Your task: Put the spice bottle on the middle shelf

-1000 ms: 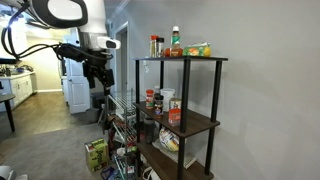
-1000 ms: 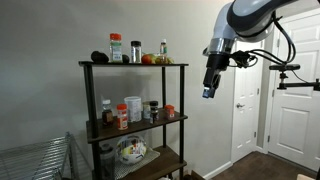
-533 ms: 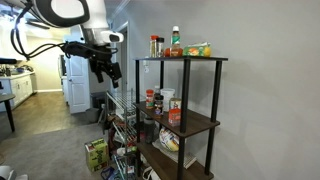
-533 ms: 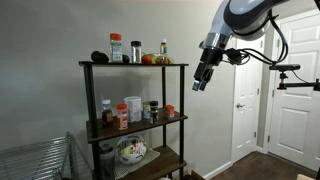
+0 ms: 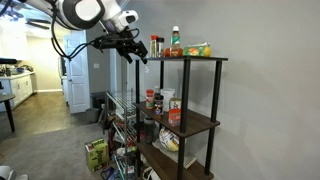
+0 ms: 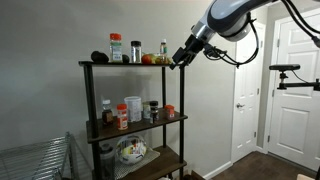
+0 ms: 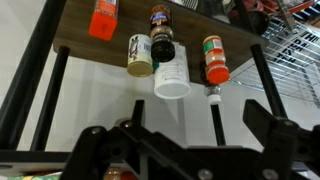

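The spice bottle (image 5: 176, 40) has a white cap, a green label on its upper body and a reddish lower part. It stands on the rack's top board in both exterior views (image 6: 116, 47). The middle shelf (image 5: 197, 129) is the dark brown second board, and it is crowded with jars (image 6: 140, 127). In the wrist view it runs across the top (image 7: 85, 46) with the jars hanging upside down. My gripper (image 5: 136, 53) hovers at top-board height by the rack's end (image 6: 180, 58), apart from the bottle. Its fingers (image 7: 180, 145) stand wide apart with nothing between them.
A shorter brownish jar (image 5: 155, 46) and a yellow-green packet (image 5: 199, 49) share the top board. A white cup (image 7: 171, 80) and a red-labelled bottle (image 7: 215, 60) stand on the middle shelf. A ball (image 6: 131, 151) sits on the bottom board. A wire rack (image 5: 122, 110) stands beside the shelves.
The gripper has risen from beside the middle tier to the top board's height. It has also moved in toward the rack and tilted. The bottles have not moved.
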{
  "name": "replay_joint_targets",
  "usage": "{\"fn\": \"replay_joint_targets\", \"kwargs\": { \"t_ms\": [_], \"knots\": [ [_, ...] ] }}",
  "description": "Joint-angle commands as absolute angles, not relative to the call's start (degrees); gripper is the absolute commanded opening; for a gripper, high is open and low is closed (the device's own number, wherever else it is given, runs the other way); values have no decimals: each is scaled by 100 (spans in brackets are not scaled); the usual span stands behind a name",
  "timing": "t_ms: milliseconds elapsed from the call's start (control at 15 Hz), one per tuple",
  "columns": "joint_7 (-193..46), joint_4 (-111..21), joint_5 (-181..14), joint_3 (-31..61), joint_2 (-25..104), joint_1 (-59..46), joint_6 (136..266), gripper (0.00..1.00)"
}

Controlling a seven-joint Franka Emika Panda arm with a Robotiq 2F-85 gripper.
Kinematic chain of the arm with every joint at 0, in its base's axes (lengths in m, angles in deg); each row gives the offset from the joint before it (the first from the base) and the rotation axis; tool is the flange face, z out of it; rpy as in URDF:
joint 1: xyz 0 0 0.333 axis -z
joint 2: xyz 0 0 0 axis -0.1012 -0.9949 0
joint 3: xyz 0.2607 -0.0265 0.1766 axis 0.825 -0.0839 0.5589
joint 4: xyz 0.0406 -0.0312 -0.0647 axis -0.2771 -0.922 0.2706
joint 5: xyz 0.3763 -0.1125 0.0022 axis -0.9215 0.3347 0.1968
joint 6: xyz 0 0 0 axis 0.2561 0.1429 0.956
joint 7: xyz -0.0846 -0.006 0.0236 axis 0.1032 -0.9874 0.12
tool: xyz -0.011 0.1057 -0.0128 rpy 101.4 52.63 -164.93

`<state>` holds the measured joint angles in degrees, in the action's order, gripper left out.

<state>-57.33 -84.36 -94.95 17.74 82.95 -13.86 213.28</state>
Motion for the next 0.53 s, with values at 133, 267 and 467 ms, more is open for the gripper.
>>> {"fn": "replay_joint_targets", "kwargs": {
  "t_ms": [133,267,467],
  "knots": [
    [-6190,-8220,-9053,2056,7762,-1087,22734,100],
    [-6503,-8186,-8803,2194,7645,-895,23242,100],
    [-7052,-8154,-8339,2525,7542,-405,23750,100]
  ]
}}
